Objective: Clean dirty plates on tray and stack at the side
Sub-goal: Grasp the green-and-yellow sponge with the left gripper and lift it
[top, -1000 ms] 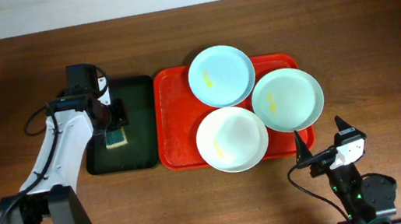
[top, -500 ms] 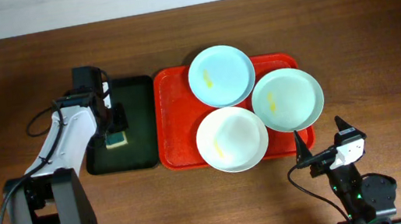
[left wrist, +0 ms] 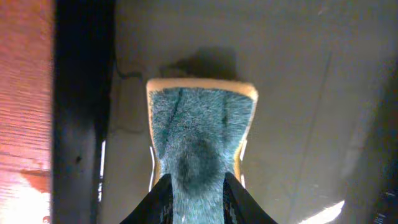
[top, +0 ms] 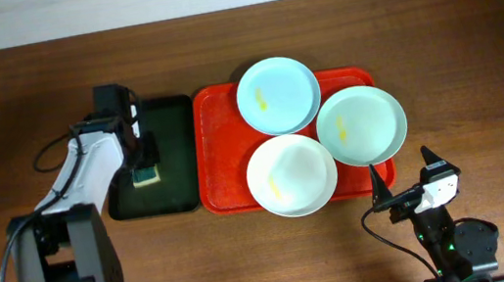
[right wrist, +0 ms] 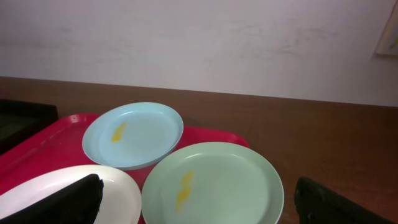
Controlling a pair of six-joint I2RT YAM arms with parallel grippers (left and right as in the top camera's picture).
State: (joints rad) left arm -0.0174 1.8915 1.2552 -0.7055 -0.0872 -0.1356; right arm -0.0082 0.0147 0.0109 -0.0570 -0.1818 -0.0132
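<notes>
My left gripper point(left wrist: 193, 182) is part open at one end of a sponge point(left wrist: 199, 124), not gripping it. The sponge lies flat in the dark tray point(top: 168, 123). My right gripper point(right wrist: 196, 186) is wide open and holds nothing. It sits near the red tray point(top: 219, 155). On that tray lie the blue plate point(top: 277, 95), the green plate point(top: 360, 125) and the white plate point(top: 291, 175), each with a little yellow smear.
</notes>
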